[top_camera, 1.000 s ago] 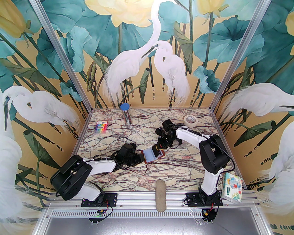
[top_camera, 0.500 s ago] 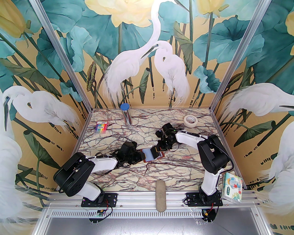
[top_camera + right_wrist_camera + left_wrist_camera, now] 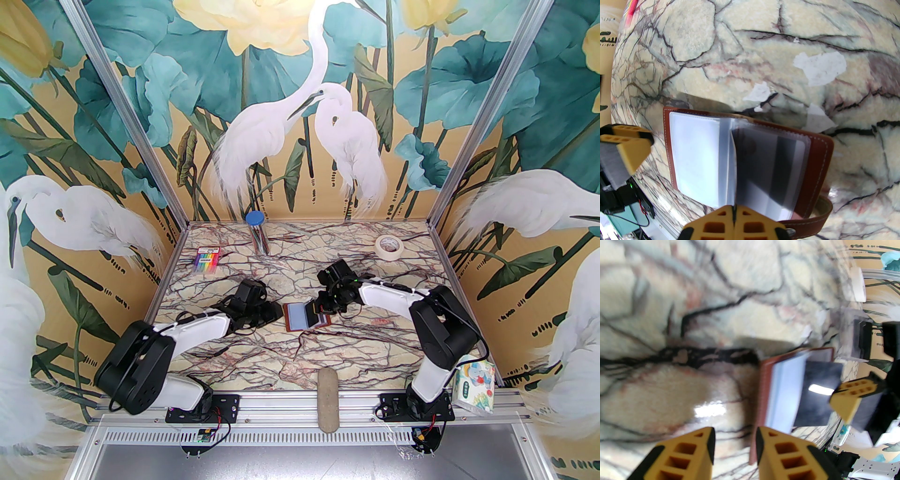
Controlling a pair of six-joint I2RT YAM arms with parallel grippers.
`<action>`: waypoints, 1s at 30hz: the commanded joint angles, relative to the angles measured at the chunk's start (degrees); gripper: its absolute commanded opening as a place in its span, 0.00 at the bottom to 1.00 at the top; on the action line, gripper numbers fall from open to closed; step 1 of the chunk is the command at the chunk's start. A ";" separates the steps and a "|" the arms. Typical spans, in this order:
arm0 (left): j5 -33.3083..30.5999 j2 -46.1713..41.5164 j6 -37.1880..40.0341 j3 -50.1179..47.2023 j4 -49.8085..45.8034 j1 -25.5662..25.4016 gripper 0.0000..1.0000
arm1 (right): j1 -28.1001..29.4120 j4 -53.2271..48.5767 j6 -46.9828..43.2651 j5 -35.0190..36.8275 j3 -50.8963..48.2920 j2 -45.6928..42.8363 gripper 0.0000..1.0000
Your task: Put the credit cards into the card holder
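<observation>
The reddish-brown card holder (image 3: 293, 323) lies open and flat at mid-table, its pale bluish sleeves up (image 3: 693, 159). My right gripper (image 3: 313, 310) is low over its right half, shut (image 3: 734, 216) on the near edge of a dark credit card (image 3: 768, 164) that sits inside a clear sleeve. The left wrist view shows that dark card (image 3: 820, 392) tilted up above the holder (image 3: 764, 390). My left gripper (image 3: 280, 310) rests just left of the holder and is open (image 3: 734, 446), holding nothing. The holder's left edge is close to its right finger. Other cards are hidden.
A rainbow pen pack (image 3: 206, 260) lies at the back left, a blue-lidded tube (image 3: 257, 232) at the back and a tape roll (image 3: 389, 246) at the back right. A tissue pack (image 3: 474, 382) stands by the right arm's base. A tan pad (image 3: 328, 398) lies on the front rail.
My left gripper has let go of the holder's left edge and drawn back left. The holder has settled flat. My right gripper has come down and nearer with the card.
</observation>
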 commanded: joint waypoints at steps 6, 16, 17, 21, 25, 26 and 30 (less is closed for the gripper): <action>8.64 3.66 1.48 3.48 2.54 -1.43 0.23 | 1.09 2.98 4.36 3.05 -1.04 -0.26 0.00; 5.62 12.16 1.44 5.08 3.31 -2.59 0.14 | 1.32 2.03 3.85 3.28 -0.67 0.20 0.00; 4.90 12.58 1.23 4.72 3.46 -2.59 0.14 | 1.31 1.89 3.83 3.24 -0.67 0.27 0.00; 3.28 13.87 -0.01 2.93 5.02 -2.59 0.13 | 1.35 0.78 3.24 3.58 -0.13 0.11 0.00; 2.81 13.67 -0.31 1.94 6.13 -2.59 0.13 | 1.36 -0.56 2.73 4.16 0.14 -1.02 0.00; 2.70 13.70 -0.35 1.73 6.18 -2.55 0.13 | 1.31 -0.76 2.67 4.26 0.19 -1.20 0.00; 2.60 13.56 -0.23 1.39 6.24 -2.55 0.13 | 1.31 -1.33 2.35 4.27 0.41 -1.69 0.00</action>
